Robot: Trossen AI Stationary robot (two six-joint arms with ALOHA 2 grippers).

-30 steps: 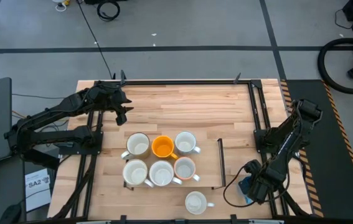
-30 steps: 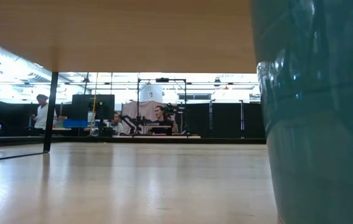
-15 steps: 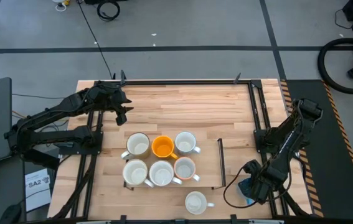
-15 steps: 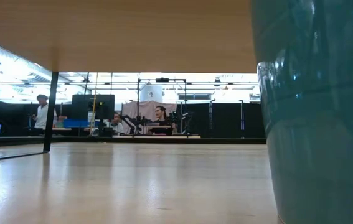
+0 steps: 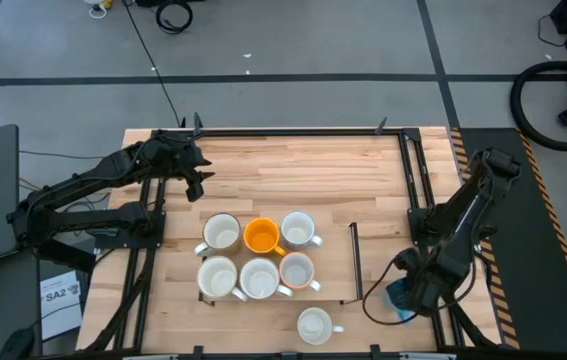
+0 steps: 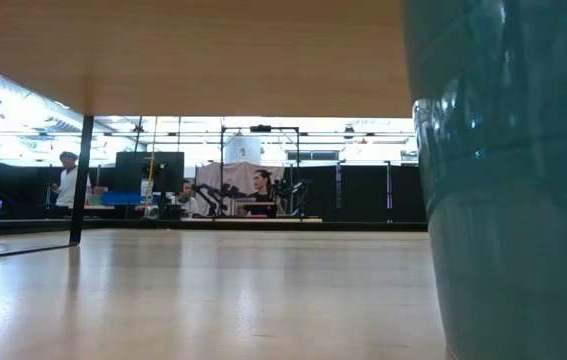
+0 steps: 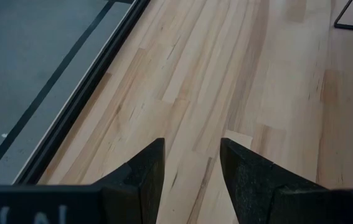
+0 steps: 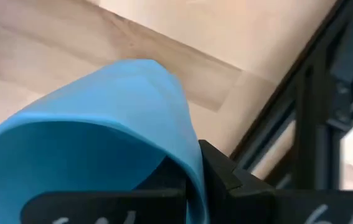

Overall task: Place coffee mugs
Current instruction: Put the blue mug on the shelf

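Mugs from above: six sit grouped mid-tabletop (image 5: 293, 170), an orange mug (image 5: 261, 236) among white ones, with another white mug (image 5: 314, 324) nearer the front edge. Right end effector (image 5: 403, 297) is clamped on the blue mug (image 5: 397, 299) at the front right corner. Left end effector (image 5: 198, 175) hangs half-open and empty over the back left.

Low view: another mug (image 6: 508, 180), teal, fills the right side.

Left wrist: fingers (image 7: 148, 171) apart over bare wood.

Right wrist: blue mug (image 8: 89, 137) rim pinched.

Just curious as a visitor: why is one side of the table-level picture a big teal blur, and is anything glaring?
Low view: a teal mug stands so near the lens that it fills the right side, soft and glossy with highlights. Right wrist view: the held blue mug also looms large and blurred. High view: even light, no glare.
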